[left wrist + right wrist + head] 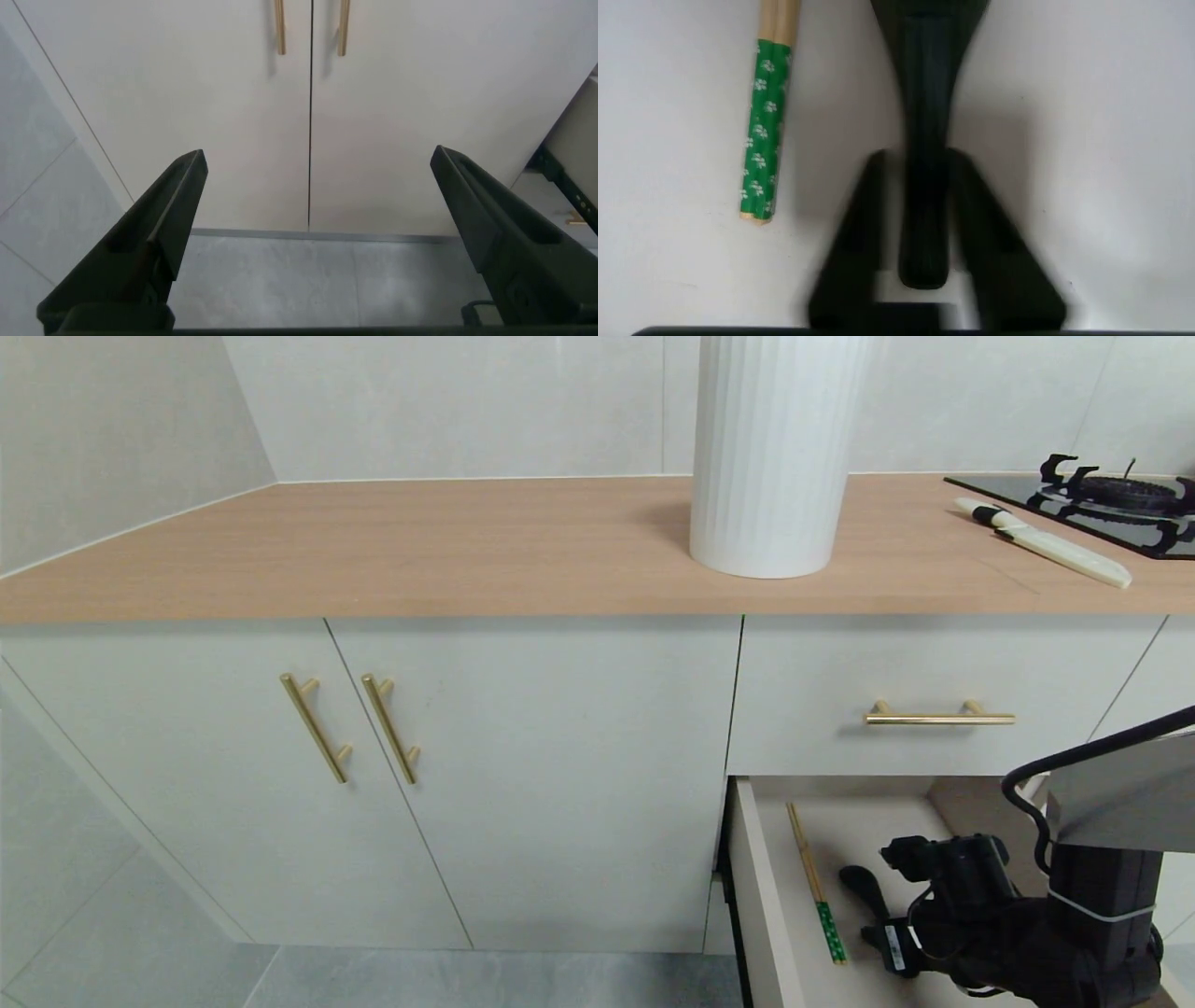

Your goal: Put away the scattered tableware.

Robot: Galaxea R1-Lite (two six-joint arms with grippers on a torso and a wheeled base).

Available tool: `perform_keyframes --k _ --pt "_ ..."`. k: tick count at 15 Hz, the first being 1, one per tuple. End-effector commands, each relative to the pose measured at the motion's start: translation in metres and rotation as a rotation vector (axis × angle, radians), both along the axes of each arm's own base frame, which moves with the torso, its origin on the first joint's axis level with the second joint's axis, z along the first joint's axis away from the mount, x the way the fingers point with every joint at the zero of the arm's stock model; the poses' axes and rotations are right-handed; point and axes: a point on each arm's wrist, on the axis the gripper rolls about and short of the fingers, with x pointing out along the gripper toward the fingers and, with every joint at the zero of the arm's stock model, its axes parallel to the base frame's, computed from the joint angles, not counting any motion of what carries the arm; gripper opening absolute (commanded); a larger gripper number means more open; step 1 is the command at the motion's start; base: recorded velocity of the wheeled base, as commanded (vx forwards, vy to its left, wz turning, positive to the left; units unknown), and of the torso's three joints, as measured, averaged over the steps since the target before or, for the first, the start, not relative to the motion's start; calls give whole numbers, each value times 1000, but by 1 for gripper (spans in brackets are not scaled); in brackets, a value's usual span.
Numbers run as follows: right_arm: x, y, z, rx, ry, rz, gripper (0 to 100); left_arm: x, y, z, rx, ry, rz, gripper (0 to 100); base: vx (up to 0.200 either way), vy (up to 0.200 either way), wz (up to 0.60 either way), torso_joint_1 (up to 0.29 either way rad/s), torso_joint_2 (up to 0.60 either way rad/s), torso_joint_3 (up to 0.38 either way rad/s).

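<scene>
The lower drawer [758, 896] stands pulled out at the bottom right of the head view. Inside it lies a pair of wooden chopsticks [814, 887] with green patterned ends [766, 140]. Beside them rests a black utensil [861, 887] whose handle [924, 121] runs between my right gripper's fingers. My right gripper [885, 922] [924, 173] is low in the drawer, its fingers [864, 215] open, narrowly apart from the handle on both sides. A white-bladed knife [1050, 543] lies on the wooden counter at the right. My left gripper [318, 177] hangs wide open and holds nothing, facing the cabinet doors above the floor.
A tall white ribbed container [770, 457] stands on the counter [420, 551]. A gas stove [1116, 499] sits at the far right, behind the knife. The upper drawer with a gold handle [938, 717] is closed. Two cabinet doors with gold handles [316, 728] are closed at the left.
</scene>
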Motion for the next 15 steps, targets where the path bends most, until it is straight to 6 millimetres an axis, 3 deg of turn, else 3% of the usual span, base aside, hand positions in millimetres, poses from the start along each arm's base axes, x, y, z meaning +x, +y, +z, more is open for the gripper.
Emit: perform_keyframes --k 1,3,5,7,11,15 --pt "0 0 1 6 0 -7 100 0 0 0 0 1 0 100 0 0 0 0 0 0" --pt "-1 0 2 8 -3 -7 100 0 0 0 0 1 0 100 0 0 0 0 0 0" --pt "-4 0 16 14 -38 -11 100 0 0 0 -1 1 -1 100 0 0 0 0 0 0" --pt "-9 -3 42 36 -108 -25 100 0 0 0 -1 1 0 100 0 0 0 0 0 0" --pt "-29 -12 116 78 -331 -40 100 0 0 0 0 1 -1 100 0 0 0 0 0 0" --pt "-54 -17 165 106 -476 -41 100 0 0 0 -1 1 0 100 0 0 0 0 0 0"
